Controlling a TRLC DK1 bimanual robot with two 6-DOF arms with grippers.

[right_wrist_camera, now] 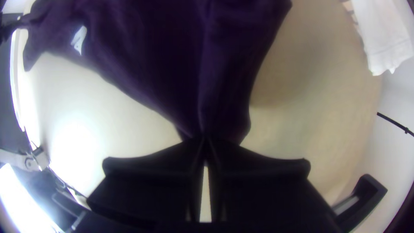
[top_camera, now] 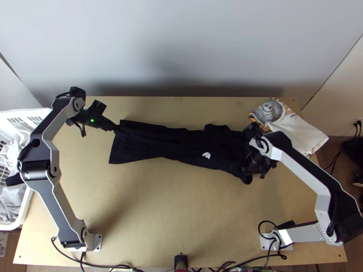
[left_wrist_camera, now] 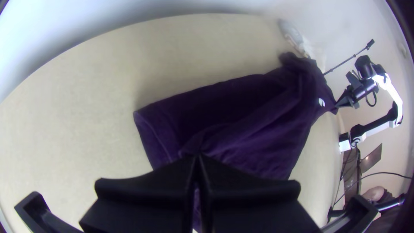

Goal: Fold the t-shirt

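Left gripper (left_wrist_camera: 197, 156) and right gripper (right_wrist_camera: 205, 139) pinch black t-shirt (top_camera: 179, 143) at opposite ends, likely tensioning it for a fold.

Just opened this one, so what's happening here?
Both arms have hold of the dark t-shirt: the left gripper is shut on it near one end, the right gripper on the other end. It lies stretched lengthwise across the table, uneven and creased. Lighter cloth lies beyond the right gripper.
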